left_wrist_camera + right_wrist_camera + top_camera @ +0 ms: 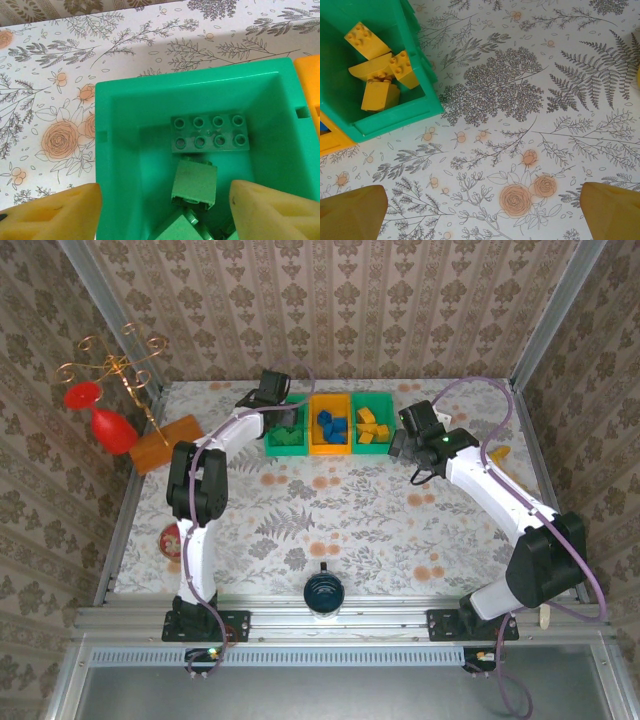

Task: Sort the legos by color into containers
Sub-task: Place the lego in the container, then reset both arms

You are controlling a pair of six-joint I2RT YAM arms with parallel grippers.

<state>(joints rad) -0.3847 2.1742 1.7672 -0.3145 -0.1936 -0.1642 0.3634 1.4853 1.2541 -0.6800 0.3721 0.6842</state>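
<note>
Flowered table point(330, 510). The orange bin point(331, 450) holds blue bricks point(332, 426). To its left, the left gripper point(165, 212) is spread wide over the left green bin point(125, 150), which holds green bricks point(210, 134). To its right, the right green bin point(395, 120) holds yellow bricks point(375, 65), and the right gripper point(480, 215) gapes empty over the table beside it.

Top external camera high at the near edge, looking down across the whole counter point(330, 510), left wrist camera close over the left green bin point(120, 150), facing down, right wrist camera higher over counter beside the right green bin point(395, 120), both bins shared with the overhead view
</note>
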